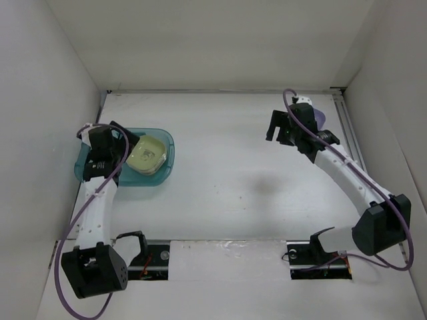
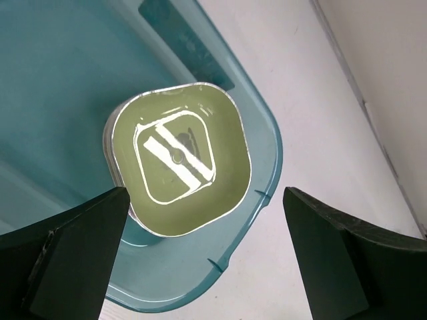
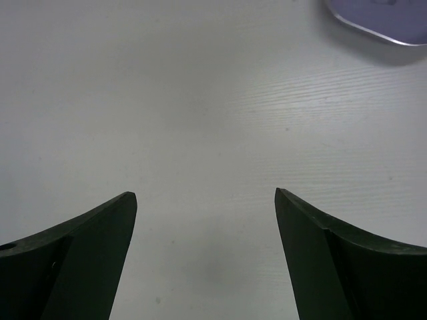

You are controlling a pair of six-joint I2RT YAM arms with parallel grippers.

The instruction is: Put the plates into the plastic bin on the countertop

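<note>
Left gripper (image 2: 206, 193): jaws spread wide, nothing in them, hanging over the green plate (image 2: 177, 163). The plate is a glossy rounded square with a rounded-square centre mark, and more rims are stacked under its left edge. The stack sits inside the translucent teal plastic bin (image 2: 268, 130), centre-left in the top view. Right gripper (image 3: 205, 193): released, over bare matte white countertop (image 3: 200, 100). Purple plate (image 3: 380, 17) at top right of that wrist view, outside the bin.
</note>
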